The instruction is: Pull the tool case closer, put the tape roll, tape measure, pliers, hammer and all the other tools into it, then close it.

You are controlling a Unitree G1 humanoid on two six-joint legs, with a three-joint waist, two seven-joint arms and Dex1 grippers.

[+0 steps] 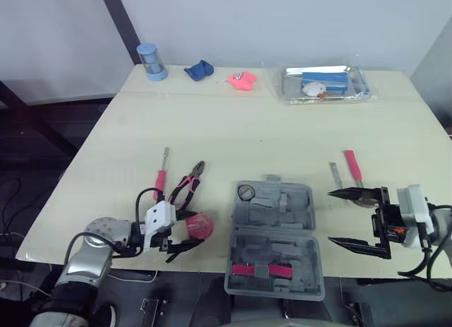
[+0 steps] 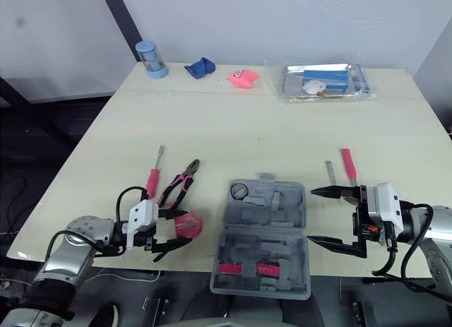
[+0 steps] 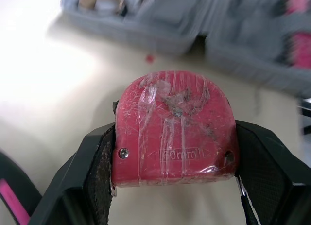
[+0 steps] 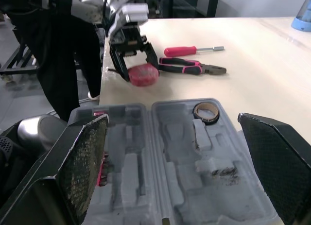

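Open grey plastic tool case (image 1: 272, 235) holds small tape roll (image 1: 246, 193). Left of case: left gripper (image 1: 189, 232) pinching red tape measure (image 3: 172, 123). Right of case: right gripper (image 1: 332, 217) spread, empty. Pink-handled pliers (image 1: 187, 186), red screwdriver (image 1: 161, 177) still outside case; lid unclosed.

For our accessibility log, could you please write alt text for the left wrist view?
The left claw grips a red tape measure between its two black fingers. The pale table and the open grey tool case lie beyond it.
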